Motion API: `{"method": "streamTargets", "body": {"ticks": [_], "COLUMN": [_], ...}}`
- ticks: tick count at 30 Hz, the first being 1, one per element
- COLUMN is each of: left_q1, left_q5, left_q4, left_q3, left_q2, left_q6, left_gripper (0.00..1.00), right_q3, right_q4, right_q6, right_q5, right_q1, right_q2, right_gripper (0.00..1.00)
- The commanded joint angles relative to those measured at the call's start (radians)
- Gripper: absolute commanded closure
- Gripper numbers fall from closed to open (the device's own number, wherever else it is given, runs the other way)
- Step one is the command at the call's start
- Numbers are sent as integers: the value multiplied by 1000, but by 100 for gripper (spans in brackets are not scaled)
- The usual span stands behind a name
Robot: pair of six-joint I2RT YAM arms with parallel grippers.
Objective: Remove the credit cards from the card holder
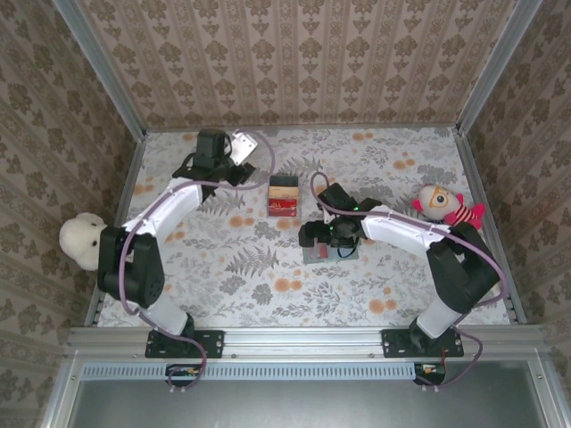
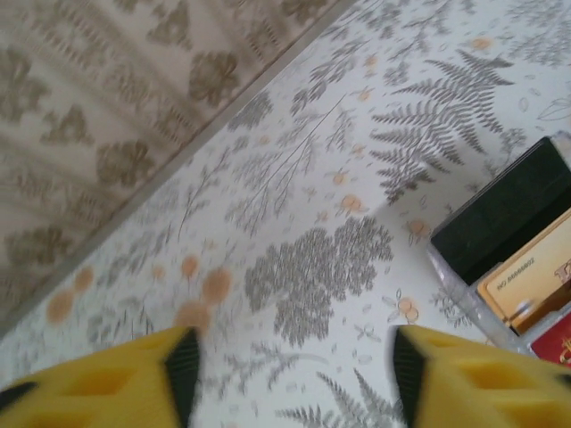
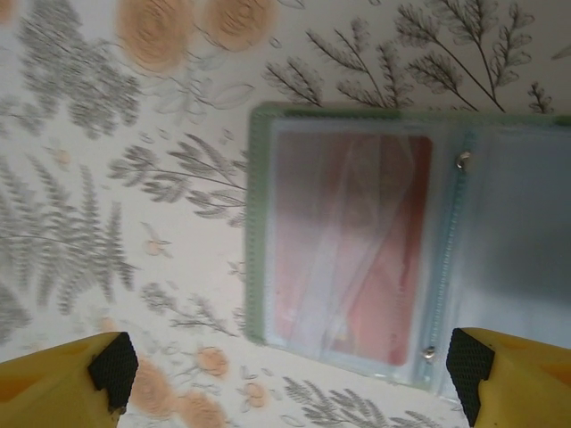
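Card holder [image 3: 357,241] lies open, long axis 9-to-3, beneath right gripper [image 3: 290,367]; jaws spread, empty. Left gripper [image 2: 294,357], likewise spread and empty, well apart toward 10 o'clock.

I'm seeing a clear plastic box [image 1: 284,196] sitting mid-table on the fern-and-flower cloth [image 1: 250,276], holding something red and yellow, possibly flat pieces; the left wrist view is blurring it. A white plush toy [image 1: 80,239] is sitting at the left edge, and a red-striped doll [image 1: 443,205] is lying near the right edge. Patterned wallpaper [image 1: 303,53] is lining the walls.
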Motion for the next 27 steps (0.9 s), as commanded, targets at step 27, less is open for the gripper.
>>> {"method": "streamTargets", "body": {"ticks": [27], "left_q1": [21], "left_q5": [-115], "left_q4": [56], "left_q3": [-526], "left_q2": [-630], "left_q6": [-852], "left_gripper": [0], "right_q3": [143], "right_q4": [-156], "right_q6": [-47], "right_q5": [173], "right_q1": [73], "right_q2": [227], "right_gripper": [19]}}
